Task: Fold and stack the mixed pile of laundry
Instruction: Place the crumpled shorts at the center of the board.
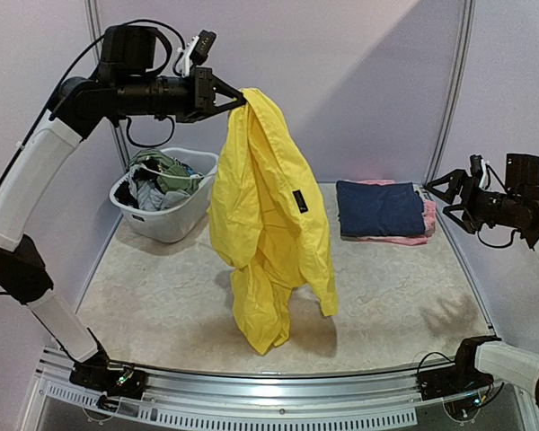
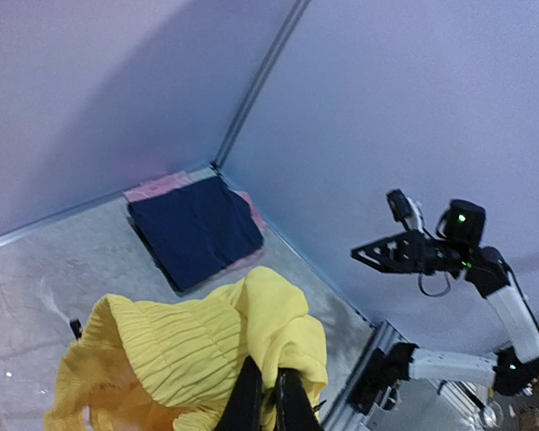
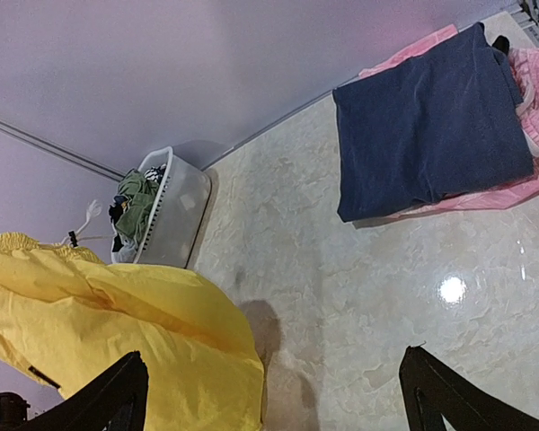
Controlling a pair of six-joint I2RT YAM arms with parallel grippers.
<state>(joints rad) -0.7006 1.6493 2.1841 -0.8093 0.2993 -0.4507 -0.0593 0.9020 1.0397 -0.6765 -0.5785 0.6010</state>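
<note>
Furthest left, at the far side of the table (image 1: 162, 310), the white tub (image 1: 178, 218) holds green, grey and dark pieces of the laundry pile (image 1: 162, 178). Just right of it and high up, my left gripper (image 1: 236, 101) is clamped tight on the top edge of the yellow garment (image 1: 269, 206), which hangs full length over the middle of the table. Further right, a folded navy piece (image 1: 380, 208) lies on a pink one (image 1: 428, 217) at the far side, and my right gripper (image 1: 437, 197) hovers beside that stack, jaws spread wide, holding nothing.
</note>
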